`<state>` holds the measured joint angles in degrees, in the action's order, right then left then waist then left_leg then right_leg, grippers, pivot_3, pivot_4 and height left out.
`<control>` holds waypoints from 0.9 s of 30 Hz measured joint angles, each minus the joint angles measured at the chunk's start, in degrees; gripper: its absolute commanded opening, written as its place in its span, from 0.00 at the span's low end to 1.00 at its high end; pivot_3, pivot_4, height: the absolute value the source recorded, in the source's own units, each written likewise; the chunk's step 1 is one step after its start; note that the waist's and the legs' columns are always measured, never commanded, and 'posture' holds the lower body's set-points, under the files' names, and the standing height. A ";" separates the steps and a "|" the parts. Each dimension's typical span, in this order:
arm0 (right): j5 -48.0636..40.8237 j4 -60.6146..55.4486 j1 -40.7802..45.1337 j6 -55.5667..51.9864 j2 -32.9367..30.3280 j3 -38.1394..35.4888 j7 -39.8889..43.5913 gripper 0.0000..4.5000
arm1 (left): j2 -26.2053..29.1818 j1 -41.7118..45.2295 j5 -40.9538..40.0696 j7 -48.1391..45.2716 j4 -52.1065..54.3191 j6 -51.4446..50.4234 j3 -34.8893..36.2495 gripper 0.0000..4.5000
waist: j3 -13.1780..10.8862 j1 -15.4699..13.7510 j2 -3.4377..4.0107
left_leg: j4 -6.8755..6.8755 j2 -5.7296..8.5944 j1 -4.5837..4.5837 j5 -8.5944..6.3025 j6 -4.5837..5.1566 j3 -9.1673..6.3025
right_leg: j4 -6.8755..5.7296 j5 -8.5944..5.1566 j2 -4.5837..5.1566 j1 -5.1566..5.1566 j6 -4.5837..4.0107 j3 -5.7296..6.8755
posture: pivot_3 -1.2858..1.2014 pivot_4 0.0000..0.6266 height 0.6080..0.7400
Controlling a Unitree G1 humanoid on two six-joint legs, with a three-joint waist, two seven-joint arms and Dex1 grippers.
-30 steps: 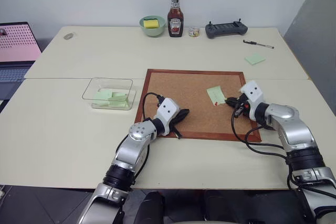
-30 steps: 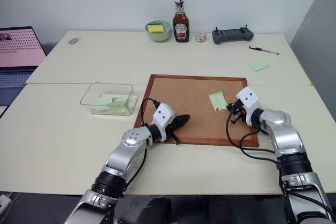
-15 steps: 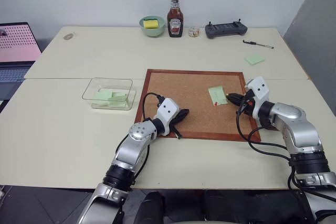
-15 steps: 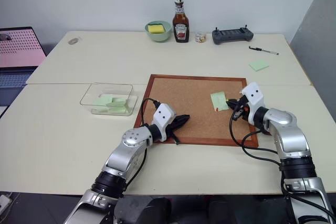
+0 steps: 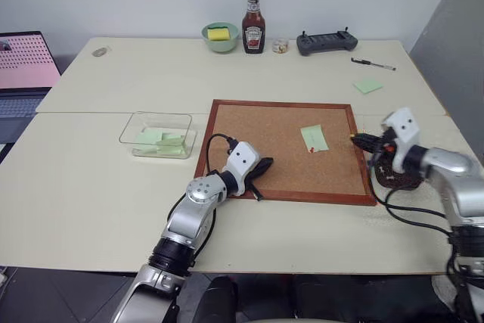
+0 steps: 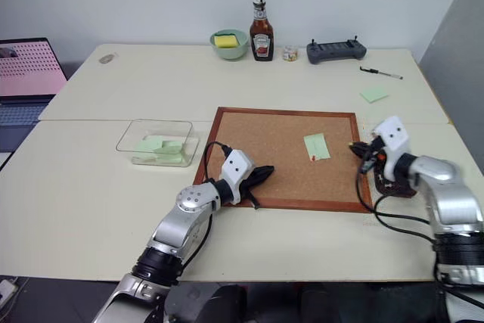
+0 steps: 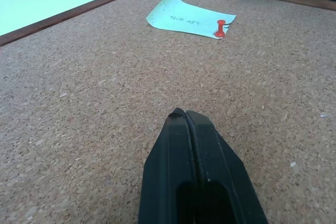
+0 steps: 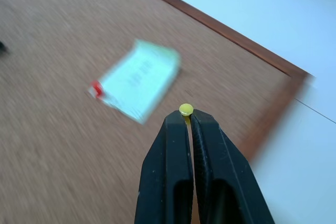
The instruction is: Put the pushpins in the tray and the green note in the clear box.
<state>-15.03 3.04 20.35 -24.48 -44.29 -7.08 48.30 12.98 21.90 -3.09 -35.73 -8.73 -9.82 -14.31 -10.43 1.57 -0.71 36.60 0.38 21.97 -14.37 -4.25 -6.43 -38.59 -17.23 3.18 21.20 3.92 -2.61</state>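
Pinching a tiny yellow-headed pushpin between its two black fingertips, the right gripper hangs just past the right edge of the large wood-framed cork board. Beside that edge, under the arm, sits the small dark reddish-brown tray. On the board's right half lies the pale green paper note, a red pushpin through its near corner. Over the board's near-left corner rests the left gripper, fingers pressed together, empty. Left of the board stands the clear plastic box.

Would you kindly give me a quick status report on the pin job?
Right gripper shut on yellow pushpin, near tray. Left gripper shut, empty, over cork board. Green note pinned by red pushpin. Nothing in the way.
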 measured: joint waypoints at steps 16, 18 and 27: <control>5.25 -0.38 -8.38 0.17 -14.03 -0.10 6.42 0.01 | -0.33 0.31 0.45 -0.39 -0.85 0.42 -0.03 0.00 | 0.11 0.05 0.19 | 0.03 0.01 -0.03 0.00 0.00 0.03 | 0.06 0.00 0.00 -0.09 0.06 -0.02 | 0.52 0.24 1.00; 5.96 -0.09 -8.38 0.18 -14.31 0.36 6.66 0.01 | -0.33 0.31 0.51 -0.39 -0.86 0.44 -0.03 0.00 | 0.11 0.05 0.19 | 0.03 0.01 -0.03 0.00 0.00 0.03 | 0.06 -0.01 0.00 -0.09 0.06 -0.03 | 0.52 0.24 1.00; 8.23 2.39 -8.42 0.54 -14.43 1.59 6.58 0.39 | -0.36 0.31 0.69 -0.39 -0.86 0.50 -0.03 0.00 | 0.12 0.05 0.20 | 0.03 0.01 -0.03 0.00 -0.01 0.04 | 0.06 0.00 0.00 -0.09 0.06 -0.03 | 0.52 0.24 1.00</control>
<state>-6.79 5.43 11.93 -23.94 -58.72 -5.48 54.87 12.62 22.20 -2.40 -36.12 -9.58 -9.32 -14.35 -10.31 1.62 -0.50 36.63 0.40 21.94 -14.37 -4.25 -6.39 -38.53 -17.24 3.18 21.11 3.98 -2.64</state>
